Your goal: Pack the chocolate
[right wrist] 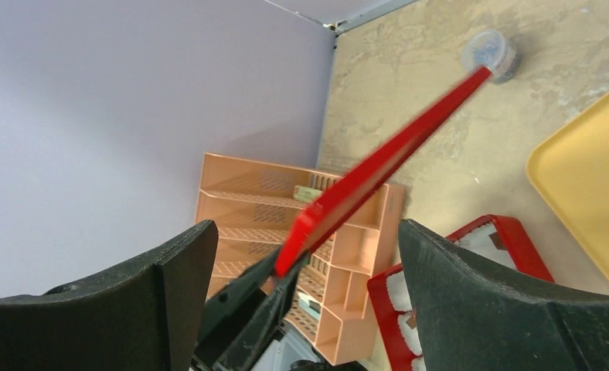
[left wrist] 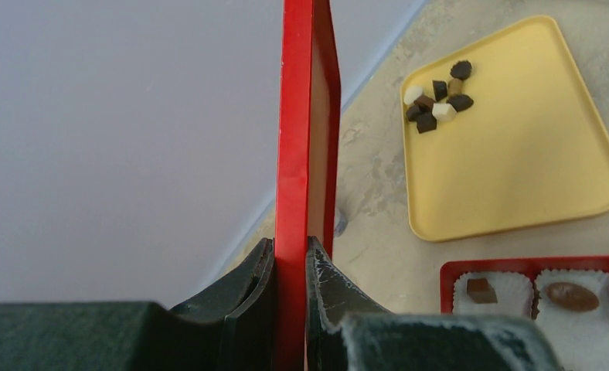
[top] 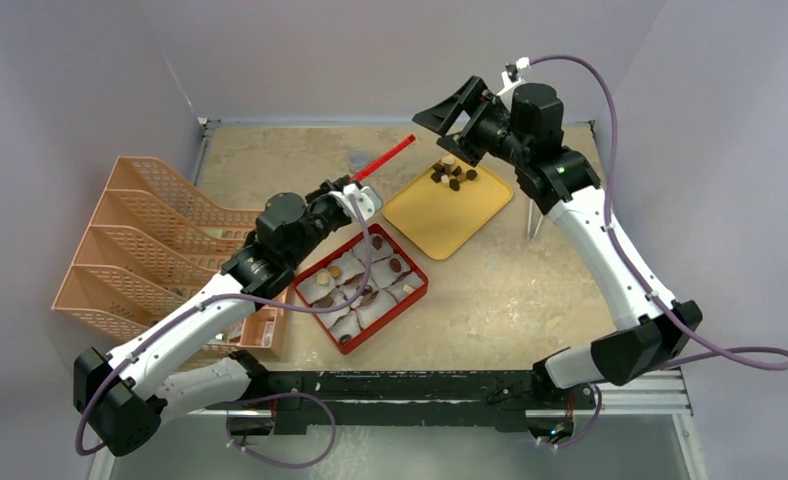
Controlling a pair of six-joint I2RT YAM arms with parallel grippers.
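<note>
Loose chocolate lies in a small heap at the far corner of the yellow tray; the left wrist view shows the same chocolate on the tray. More pieces sit in white paper cups inside the red box. My left gripper is shut on a flat red lid, held edge-on above the table. Its fingers clamp the lid from both sides. My right gripper hangs open and empty above the tray's far end, facing the lid.
A peach file organiser stands at the left, with a small compartment box at its near end. A small clear round cap lies on the table beyond the lid. Purple walls close off the back and sides.
</note>
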